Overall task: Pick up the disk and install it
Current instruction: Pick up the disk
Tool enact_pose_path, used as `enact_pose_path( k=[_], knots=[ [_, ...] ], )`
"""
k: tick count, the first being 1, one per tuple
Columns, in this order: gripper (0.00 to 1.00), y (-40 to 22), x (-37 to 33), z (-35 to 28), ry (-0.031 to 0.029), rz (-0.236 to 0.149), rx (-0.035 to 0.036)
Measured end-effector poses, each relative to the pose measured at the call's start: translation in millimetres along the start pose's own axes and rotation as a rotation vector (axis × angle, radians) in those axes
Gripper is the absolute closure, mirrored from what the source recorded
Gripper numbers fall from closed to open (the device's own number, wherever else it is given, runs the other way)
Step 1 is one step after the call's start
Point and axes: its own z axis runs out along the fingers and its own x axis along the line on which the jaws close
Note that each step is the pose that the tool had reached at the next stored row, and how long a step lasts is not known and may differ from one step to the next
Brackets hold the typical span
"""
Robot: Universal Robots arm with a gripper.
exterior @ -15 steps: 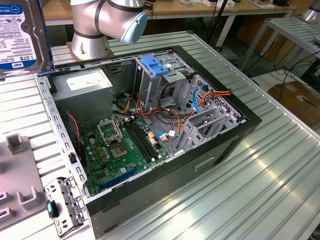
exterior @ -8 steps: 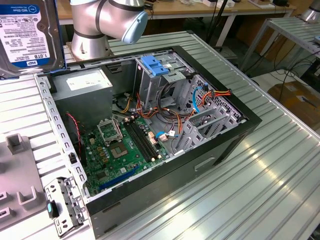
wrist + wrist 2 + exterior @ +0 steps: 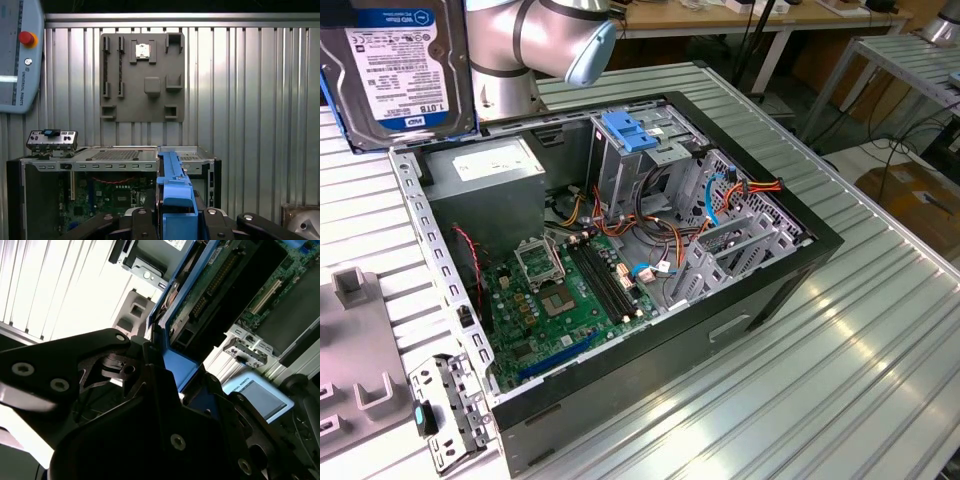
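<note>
Aloft, the disk (image 3: 400,70) stands long-axis upright, pinched between the fingers (image 3: 142,227).

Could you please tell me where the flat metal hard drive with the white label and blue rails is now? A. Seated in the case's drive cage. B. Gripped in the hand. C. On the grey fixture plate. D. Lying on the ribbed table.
B: in the first wrist view the hand is shut on the hard drive by its blue rail, and the exterior view shows the hard drive held upright.
</note>
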Motion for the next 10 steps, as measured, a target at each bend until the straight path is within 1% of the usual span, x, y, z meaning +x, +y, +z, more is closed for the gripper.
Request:
enact_pose_path(
  k=[7,9,10],
  knots=[
    [0.63,-17.7,-0.1,0.5,0.0,0.0,0.0],
    [0.63,-23.4,-0.2,0.6,0.0,0.0,-0.0001],
    [0.63,-27.6,-0.2,0.7,0.0,0.0,0.0]
  ],
)
